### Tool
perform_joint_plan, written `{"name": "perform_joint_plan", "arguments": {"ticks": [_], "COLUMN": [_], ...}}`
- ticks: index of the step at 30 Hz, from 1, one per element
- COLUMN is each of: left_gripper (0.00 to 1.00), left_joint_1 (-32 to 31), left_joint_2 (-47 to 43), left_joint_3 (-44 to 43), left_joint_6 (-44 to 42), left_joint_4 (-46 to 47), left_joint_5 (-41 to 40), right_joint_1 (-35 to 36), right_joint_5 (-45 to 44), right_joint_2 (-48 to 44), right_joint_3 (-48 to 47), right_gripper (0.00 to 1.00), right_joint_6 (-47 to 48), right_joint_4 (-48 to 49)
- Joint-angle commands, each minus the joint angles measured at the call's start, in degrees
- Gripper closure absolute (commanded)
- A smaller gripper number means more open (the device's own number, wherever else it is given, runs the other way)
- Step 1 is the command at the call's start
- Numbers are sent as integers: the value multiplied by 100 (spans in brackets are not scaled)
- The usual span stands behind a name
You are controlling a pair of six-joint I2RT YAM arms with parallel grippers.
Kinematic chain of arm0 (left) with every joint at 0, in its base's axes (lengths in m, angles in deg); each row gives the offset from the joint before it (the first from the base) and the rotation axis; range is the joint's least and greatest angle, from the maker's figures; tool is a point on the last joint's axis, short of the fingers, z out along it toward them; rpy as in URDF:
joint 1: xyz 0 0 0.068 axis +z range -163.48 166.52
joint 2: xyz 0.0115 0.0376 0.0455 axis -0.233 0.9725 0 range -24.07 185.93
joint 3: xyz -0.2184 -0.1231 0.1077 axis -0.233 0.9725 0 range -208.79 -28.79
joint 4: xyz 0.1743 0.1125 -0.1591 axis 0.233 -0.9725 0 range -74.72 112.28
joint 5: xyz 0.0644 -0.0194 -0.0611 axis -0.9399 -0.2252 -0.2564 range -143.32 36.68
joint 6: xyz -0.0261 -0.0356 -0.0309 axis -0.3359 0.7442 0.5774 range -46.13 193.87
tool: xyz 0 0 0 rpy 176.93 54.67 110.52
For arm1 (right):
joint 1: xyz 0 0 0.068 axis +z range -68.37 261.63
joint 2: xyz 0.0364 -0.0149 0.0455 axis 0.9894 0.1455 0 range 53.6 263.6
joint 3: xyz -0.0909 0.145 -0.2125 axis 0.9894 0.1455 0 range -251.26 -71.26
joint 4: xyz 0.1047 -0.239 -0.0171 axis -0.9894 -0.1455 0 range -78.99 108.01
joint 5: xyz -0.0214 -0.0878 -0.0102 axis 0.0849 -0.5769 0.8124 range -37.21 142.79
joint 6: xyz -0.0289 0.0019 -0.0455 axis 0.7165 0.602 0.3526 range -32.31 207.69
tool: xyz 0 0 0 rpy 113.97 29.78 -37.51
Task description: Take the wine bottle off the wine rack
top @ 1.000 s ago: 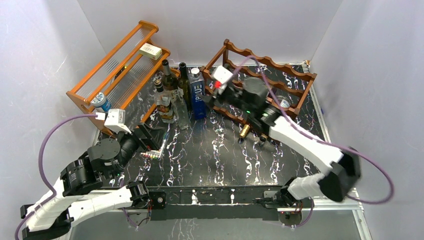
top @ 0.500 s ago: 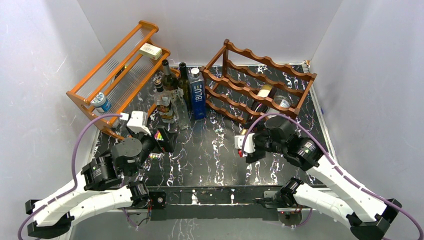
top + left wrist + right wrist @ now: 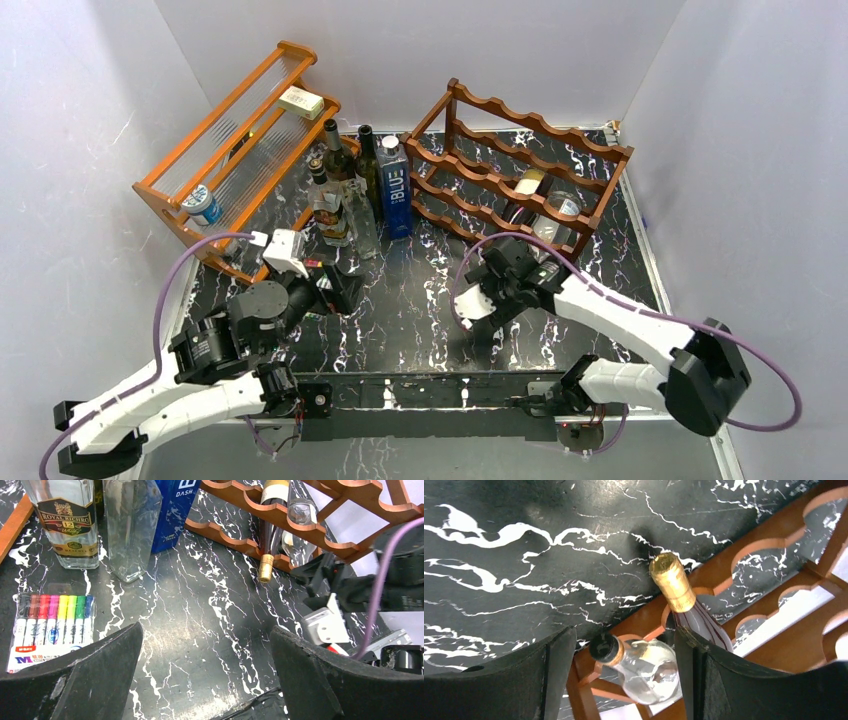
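Observation:
The dark reddish-brown wine rack (image 3: 520, 165) stands at the back right. A wine bottle (image 3: 527, 190) with a gold foil top lies in a lower tier, neck toward me, beside a clear bottle (image 3: 563, 205). My right gripper (image 3: 522, 262) is open just in front of the rack. In the right wrist view the gripper (image 3: 624, 655) frames the clear bottle's black cap (image 3: 605, 649), while the wine bottle's foil neck (image 3: 671, 582) lies just beyond the right finger (image 3: 696, 675). My left gripper (image 3: 340, 285) is open and empty over the table; the left wrist view (image 3: 205, 645) shows this too.
A lighter orange shelf (image 3: 235, 150) stands at the back left. Upright bottles (image 3: 340, 185) and a blue box (image 3: 395, 185) stand between it and the rack. A marker pack (image 3: 50, 625) lies by the left gripper. White walls enclose the table.
The right arm came down low over the table at the rack's front. The left arm moved down and slightly right, away from the orange shelf.

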Motion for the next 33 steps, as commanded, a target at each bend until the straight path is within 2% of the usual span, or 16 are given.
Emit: {"name": "perform_joint_plan", "arguments": {"ticks": [1,10,14,17,26,33], "left_gripper": [2,2,2,2,2,2], "left_joint_1": [28,23,29,28,32,27], "left_joint_2": [-350,-640,-631,-640,-710,-663], "left_joint_3": [130,52,-23,-23,-3,-41], "left_joint_6": [135,-4,-99,-61,27,46], "left_joint_4": [-41,-390,-441,-496,-501,-460], "left_joint_5": [3,-219,-240,-257,-189,-131], "right_joint_1": [5,-70,-125,-189,-238,-192], "right_joint_5": [-297,-703,-964,-1166,-1049,-857], "right_joint_2": [444,1465,2008,2273,2487,2472], "right_joint_3": [173,252,149,181,155,142], "right_gripper": [19,20,29,32,38,49], "right_joint_6": [898,1439,1507,1672,1737,1743], "right_joint_4": [992,2135,2451,2853,2915,2810]}}
